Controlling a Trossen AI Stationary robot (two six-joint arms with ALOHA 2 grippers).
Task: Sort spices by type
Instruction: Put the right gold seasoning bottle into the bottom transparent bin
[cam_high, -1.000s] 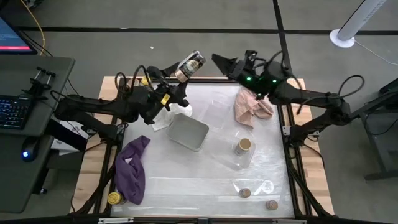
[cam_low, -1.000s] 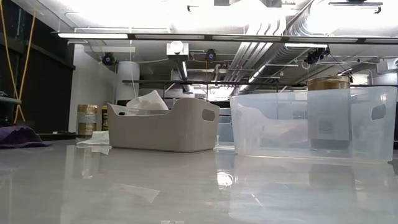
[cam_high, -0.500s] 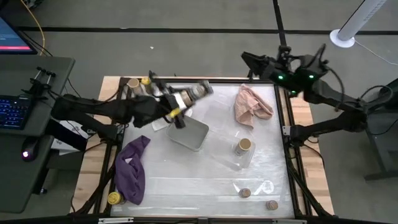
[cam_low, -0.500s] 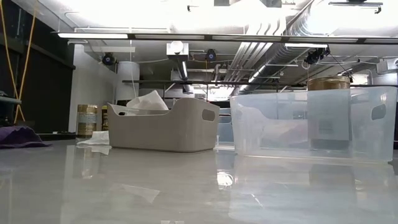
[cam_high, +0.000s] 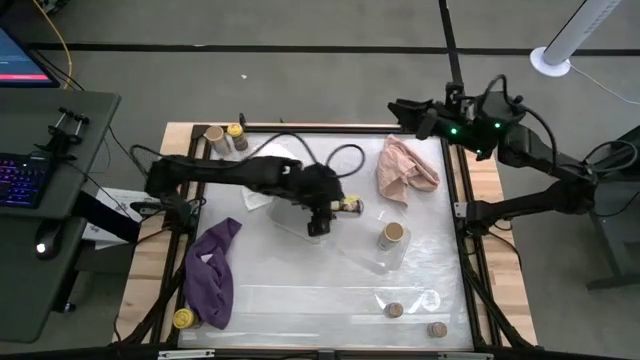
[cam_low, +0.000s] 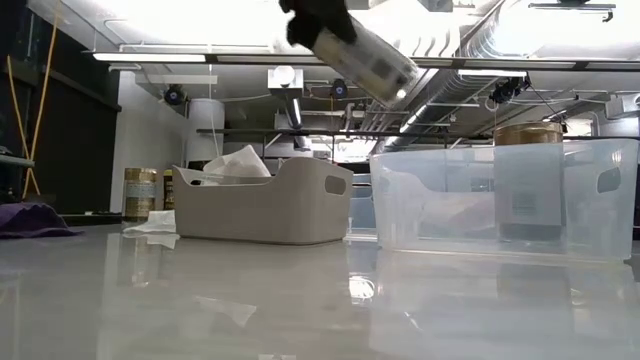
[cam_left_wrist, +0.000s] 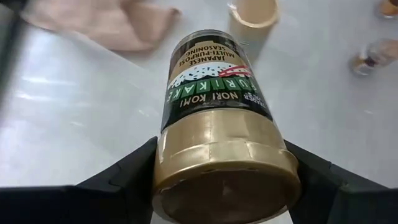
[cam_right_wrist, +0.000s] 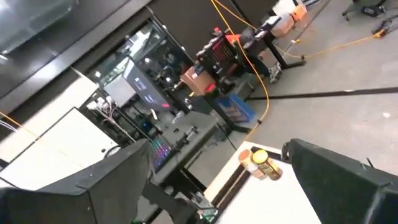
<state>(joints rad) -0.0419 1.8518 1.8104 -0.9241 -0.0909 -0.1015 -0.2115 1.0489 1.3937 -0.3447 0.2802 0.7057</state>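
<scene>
Glossy white tabletop (cam_high: 300, 280) bears a grey tray (cam_high: 296, 218), above which the left gripper (cam_high: 330, 205) clenches a cylindrical tan-capped jar (cam_left_wrist: 214, 112); right gripper (cam_high: 402, 108) gapes.

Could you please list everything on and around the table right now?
Tan-topped jars: three, one held, one in the clear bin, one at the far left corner.
Yellow-lidded jars: two, dark; far left corner, near left corner.
Tiny jars: two, brownish; near right edge.
Tray: one, grey, centre.
Clear bin: one, right of the tray.
Cloths: three; white, pink, purple.
Left gripper: holds a jar above the tray.
Right gripper: open, over the far edge.
</scene>
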